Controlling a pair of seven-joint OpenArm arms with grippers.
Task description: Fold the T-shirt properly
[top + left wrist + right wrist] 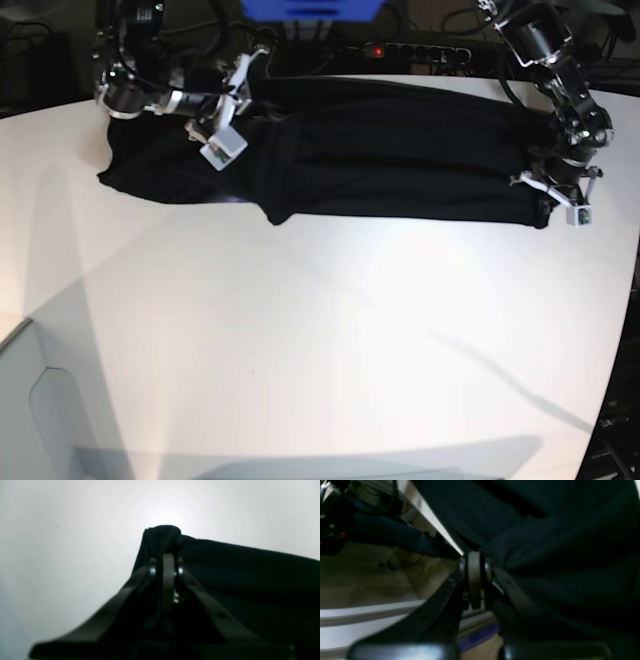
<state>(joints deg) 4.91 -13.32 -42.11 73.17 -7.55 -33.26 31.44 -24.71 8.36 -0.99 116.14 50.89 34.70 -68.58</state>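
Observation:
The black T-shirt lies stretched in a long band across the far part of the white table. My left gripper is at the band's right end, shut on a bunched corner of the cloth; in its wrist view its fingertips are pressed together under that bunch. My right gripper is at the table's far edge on the left, its fingertips shut at the hem of the T-shirt. One sleeve trails left.
A power strip with a red light and a blue object sit behind the table. The table's far edge runs just past the right gripper, with floor and cables beyond. The right table edge is near the left arm.

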